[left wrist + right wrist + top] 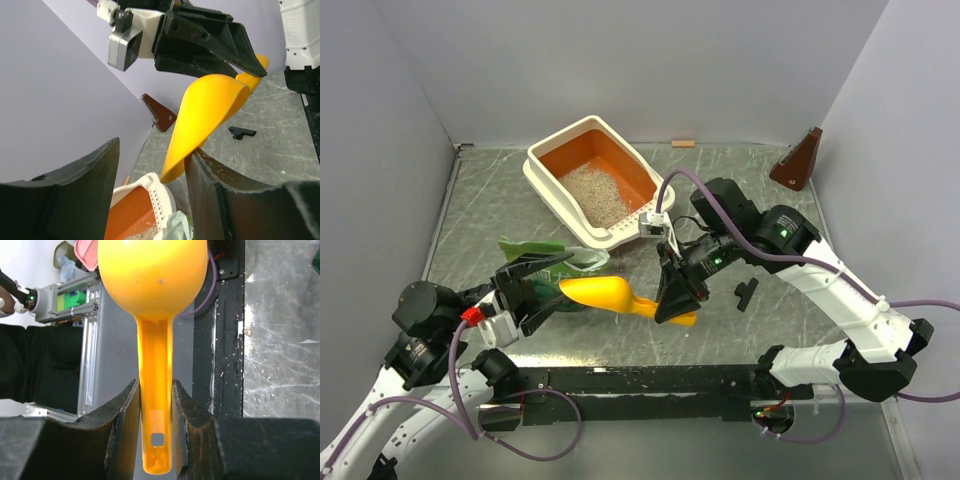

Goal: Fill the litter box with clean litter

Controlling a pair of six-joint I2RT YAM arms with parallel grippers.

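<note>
Top external, litter: loose pale grey-beige granules (595, 192) heaped inside cream-rimmed orange plastic tray (542, 172) on bench (480, 200); should spill easily.
Take hold: stiff, light-looking yellow-orange plastic scoop (600, 293), by handle.
Right claw (672, 305): clenched on scoop handle.
Left claw (535, 290): released.

Bright, even light from above; the bench (480, 210) shows pale glare, and the wrist views blur close up.

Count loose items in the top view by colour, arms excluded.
Cream-and-orange litter box: 1
Pale grey litter heap: 1
Green bag: 1
Yellow-orange scoop: 1
Brown wedge: 1
Black small part: 1
Tan stick: 1
Total: 7
</note>
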